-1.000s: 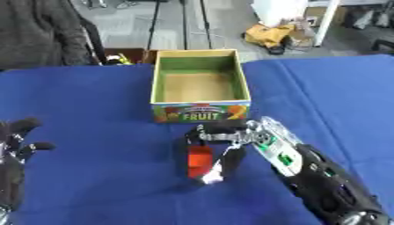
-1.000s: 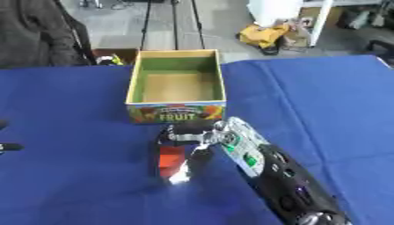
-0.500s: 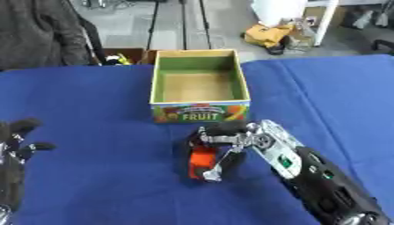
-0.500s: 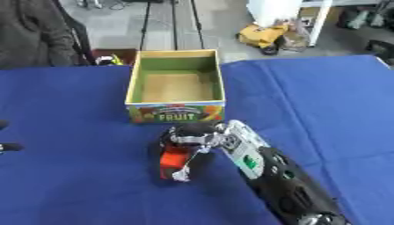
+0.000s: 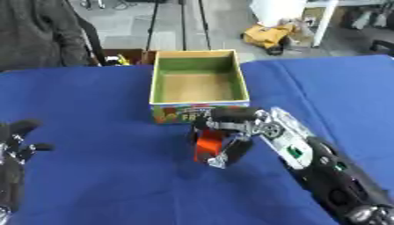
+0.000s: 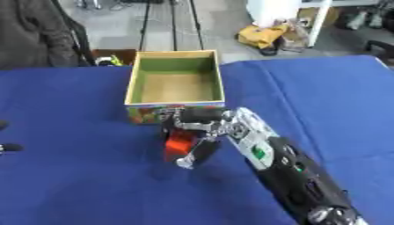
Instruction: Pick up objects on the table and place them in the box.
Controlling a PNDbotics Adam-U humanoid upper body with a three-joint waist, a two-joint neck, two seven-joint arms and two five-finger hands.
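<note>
Your right hand (image 5: 235, 132) has its fingers (image 5: 224, 154) curled round a red object (image 5: 208, 144), held just in front of the box (image 5: 198, 83), near its printed front wall, over the blue worktop (image 5: 107, 176). The box stands open, inside bare. Your left hand (image 5: 14, 147) rests well left of the box, fingers relaxed and holding nothing.
</note>
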